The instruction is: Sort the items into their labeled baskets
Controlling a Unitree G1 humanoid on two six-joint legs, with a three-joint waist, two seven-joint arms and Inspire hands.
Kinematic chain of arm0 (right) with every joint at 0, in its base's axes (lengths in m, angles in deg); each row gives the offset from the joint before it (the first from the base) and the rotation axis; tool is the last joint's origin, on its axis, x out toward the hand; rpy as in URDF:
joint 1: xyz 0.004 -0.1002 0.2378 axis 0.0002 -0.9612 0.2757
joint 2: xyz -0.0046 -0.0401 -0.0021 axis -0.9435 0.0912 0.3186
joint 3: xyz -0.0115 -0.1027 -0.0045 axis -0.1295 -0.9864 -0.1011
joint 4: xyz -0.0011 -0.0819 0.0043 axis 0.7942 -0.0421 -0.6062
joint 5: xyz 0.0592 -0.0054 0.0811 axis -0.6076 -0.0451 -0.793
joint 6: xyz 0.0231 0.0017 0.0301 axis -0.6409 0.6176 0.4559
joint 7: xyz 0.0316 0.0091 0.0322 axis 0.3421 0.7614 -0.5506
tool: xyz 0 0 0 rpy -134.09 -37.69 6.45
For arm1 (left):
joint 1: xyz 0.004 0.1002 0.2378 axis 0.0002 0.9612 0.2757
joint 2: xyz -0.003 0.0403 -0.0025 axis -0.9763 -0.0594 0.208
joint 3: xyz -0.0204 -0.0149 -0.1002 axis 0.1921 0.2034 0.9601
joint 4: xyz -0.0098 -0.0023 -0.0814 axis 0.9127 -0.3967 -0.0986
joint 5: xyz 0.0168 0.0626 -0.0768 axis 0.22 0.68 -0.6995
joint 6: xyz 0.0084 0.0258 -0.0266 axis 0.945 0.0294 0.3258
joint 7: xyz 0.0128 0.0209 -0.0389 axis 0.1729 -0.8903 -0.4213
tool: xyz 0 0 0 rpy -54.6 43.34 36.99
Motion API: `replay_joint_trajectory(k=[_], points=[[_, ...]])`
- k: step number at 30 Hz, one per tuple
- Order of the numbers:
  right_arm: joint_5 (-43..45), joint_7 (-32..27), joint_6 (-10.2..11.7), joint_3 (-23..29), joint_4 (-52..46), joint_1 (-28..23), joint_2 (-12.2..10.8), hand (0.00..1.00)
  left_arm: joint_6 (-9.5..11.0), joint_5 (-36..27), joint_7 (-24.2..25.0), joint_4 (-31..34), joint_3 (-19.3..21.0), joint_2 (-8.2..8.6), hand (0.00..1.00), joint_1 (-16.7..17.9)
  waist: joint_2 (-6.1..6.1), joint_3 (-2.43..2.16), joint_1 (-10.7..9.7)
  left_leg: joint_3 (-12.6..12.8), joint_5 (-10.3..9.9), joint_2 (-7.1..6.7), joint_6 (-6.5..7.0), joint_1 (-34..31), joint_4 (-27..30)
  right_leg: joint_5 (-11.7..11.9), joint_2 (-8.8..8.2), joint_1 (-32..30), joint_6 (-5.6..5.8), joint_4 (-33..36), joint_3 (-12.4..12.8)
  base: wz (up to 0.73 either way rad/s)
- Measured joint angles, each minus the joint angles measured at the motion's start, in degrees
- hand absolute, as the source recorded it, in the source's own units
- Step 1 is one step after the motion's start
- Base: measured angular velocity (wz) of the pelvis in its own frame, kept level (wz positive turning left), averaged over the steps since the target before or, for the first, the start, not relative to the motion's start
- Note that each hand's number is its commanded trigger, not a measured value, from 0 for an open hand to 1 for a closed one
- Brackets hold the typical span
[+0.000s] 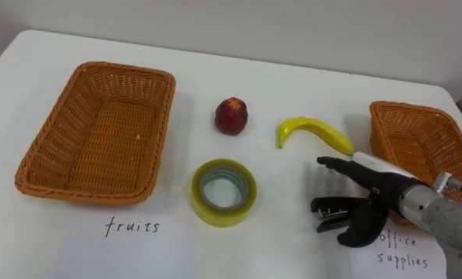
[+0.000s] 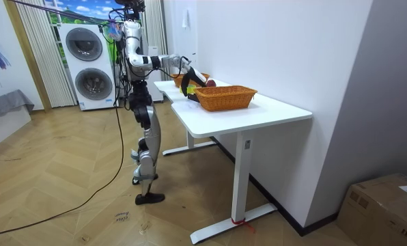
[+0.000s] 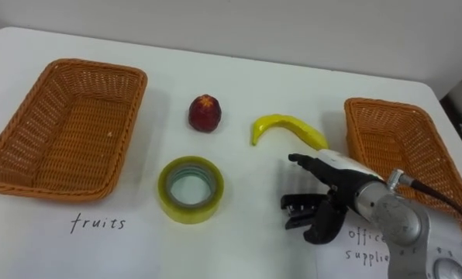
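Stapler, black, lies on the white table just beside the right-hand basket, under the right hand. The hand is spread loosely, fingers reaching above the stapler and thumb below it, not closed on it. Banana lies just beyond.

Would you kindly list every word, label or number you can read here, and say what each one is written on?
"fruits": handwritten on a white sheet of paper, in front of the left basket.
"office supplies": handwritten on a white sheet of paper by the right basket, partly hidden by the right hand.
Nothing else is readable.
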Motion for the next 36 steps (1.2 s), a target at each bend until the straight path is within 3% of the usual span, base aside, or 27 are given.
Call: replay_joint_trajectory(k=[11, 18, 29, 36], points=[[0.4, -0.6, 0.0, -2.2, 0.0, 0.0, -0.5, 0.0, 0.0, -0.5, 0.0, 0.0, 0.0, 0.05, 0.0, 0.0, -0.14, -0.1, 0.1, 0.1, 0.0, 0.0, -0.01, 0.1, 0.0, 0.0, 0.13, 0.1, 0.0, 0.0, 0.5, 0.0], [0.6, -0.6, -1.2, -2.3, 0.0, -0.1, -2.1, 0.0, 0.0, -0.5, 0.0, 0.0, -0.1, 0.2, 0.0, 0.0, -0.07, -0.06, 0.1, 0.1, 0.0, 0.02, -0.01, 0.1, 0.0, 0.0, 0.17, 0.0, 0.0, 0.0, 0.6, 0.0], [0.7, 0.7, -2.5, -5.0, 0.0, -0.2, -2.7, 0.0, -0.1, -0.5, -0.1, 0.0, -1.1, 0.12, 0.0, 0.1, 0.12, -0.05, 0.2, 0.0, 0.0, 0.03, -0.01, 0.1, -0.1, 0.0, 0.17, 0.0, -0.01, 0.0, 0.5, 0.0], [1.1, -2.6, -2.3, -5.1, 2.3, -0.5, -5.0, 0.0, -0.1, -0.5, -1.1, 0.1, -1.4, 0.04, 0.0, 0.1, 0.25, -0.12, 0.1, 0.0, 0.0, 0.05, 0.02, 0.3, 0.0, 0.4, 0.17, 0.3, -0.08, 0.0, 0.3, 0.0]])
